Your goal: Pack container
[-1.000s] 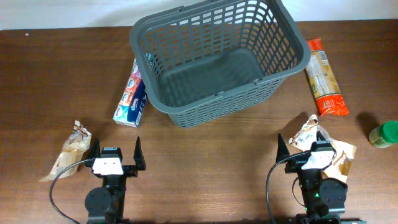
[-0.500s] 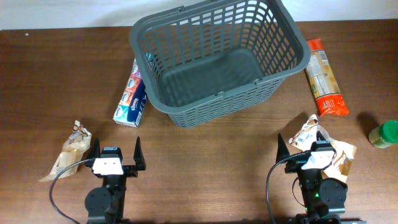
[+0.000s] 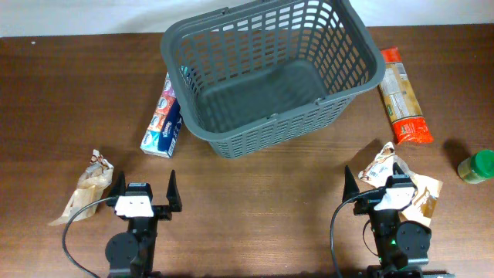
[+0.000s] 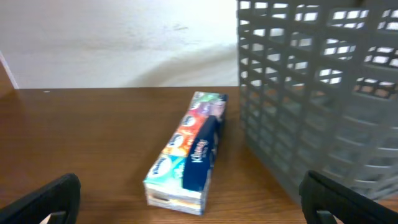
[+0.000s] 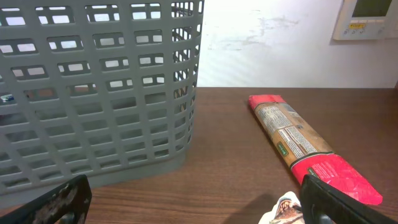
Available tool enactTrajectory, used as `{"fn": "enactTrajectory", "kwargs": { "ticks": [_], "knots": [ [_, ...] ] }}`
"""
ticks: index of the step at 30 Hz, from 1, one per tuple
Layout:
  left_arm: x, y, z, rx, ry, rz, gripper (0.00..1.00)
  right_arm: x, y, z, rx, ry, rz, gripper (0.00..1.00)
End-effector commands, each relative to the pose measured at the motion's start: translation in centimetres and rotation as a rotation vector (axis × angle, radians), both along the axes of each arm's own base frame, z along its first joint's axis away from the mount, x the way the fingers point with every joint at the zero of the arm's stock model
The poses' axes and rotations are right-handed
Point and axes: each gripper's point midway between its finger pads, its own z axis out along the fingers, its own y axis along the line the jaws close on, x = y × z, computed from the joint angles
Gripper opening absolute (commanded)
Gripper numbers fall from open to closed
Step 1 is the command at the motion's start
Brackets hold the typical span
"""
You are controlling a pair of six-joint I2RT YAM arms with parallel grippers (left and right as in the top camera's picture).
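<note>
The container (image 3: 363, 42) is a large dark grey basket with lattice sides at the table's far middle, and nothing shows inside it. It also shows in the left wrist view (image 4: 311, 93) and the right wrist view (image 5: 93, 93). A blue tissue pack (image 3: 163, 122) lies left of it, also in the left wrist view (image 4: 186, 152). A long red and tan packet (image 3: 402, 97) lies to its right, also in the right wrist view (image 5: 298, 140). My left gripper (image 3: 144, 194) is open and empty near the front edge. My right gripper (image 3: 376, 185) is open, beside a snack bag (image 3: 380, 165).
A small tan snack bag (image 3: 86, 188) lies left of the left gripper. Another tan bag (image 3: 426, 197) lies right of the right gripper. A green-lidded jar (image 3: 477, 165) stands at the far right edge. A white wall rises behind the table.
</note>
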Motion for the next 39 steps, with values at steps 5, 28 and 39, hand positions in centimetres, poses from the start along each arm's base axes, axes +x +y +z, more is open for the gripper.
{"fn": "enactTrajectory", "kwargs": {
  "ticks": [5,28,39],
  "knots": [
    [-0.2,-2.5,0.3,-0.061,-0.013,-0.146,0.99,-0.1,0.9,-0.1,0.059,-0.005,0.042,0.99],
    [-6.6,-11.3,12.4,-0.021,-0.168,-0.717,1.0,-1.8,3.9,8.4,0.351,0.01,0.204,0.99],
    [-9.9,-11.5,25.5,0.095,-0.328,-0.73,0.99,-5.1,3.0,20.1,0.291,0.249,0.125,0.99]
  ]
}}
